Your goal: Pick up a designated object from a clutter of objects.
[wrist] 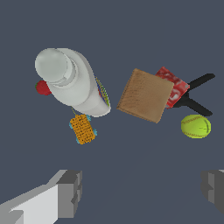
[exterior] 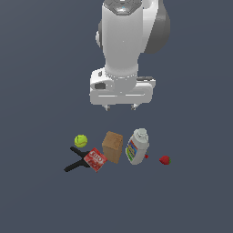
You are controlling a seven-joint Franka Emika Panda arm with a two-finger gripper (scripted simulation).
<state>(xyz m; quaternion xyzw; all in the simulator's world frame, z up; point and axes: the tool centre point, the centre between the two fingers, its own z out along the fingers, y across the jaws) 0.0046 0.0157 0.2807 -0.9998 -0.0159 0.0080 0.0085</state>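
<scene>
The designated object (wrist: 82, 129) is a tiny item with a yellow-orange textured part and a thin stem, lying on the floor against the white bottle (wrist: 76, 83). In the exterior view only its small dark-red end (exterior: 145, 156) shows beside the bottle (exterior: 137, 146). My gripper (exterior: 120, 108) hangs open and empty well above the clutter. In the wrist view it (wrist: 142, 190) has its fingers (wrist: 70, 192) spread wide, apart from the object.
A brown wooden block (exterior: 112, 146) stands beside the bottle. A red packet (exterior: 95, 159) lies on a black crossed-handled tool (exterior: 75, 163), with a yellow-green tennis ball (exterior: 81, 140) beside them. A red strawberry (exterior: 164, 159) lies at the exterior view's right.
</scene>
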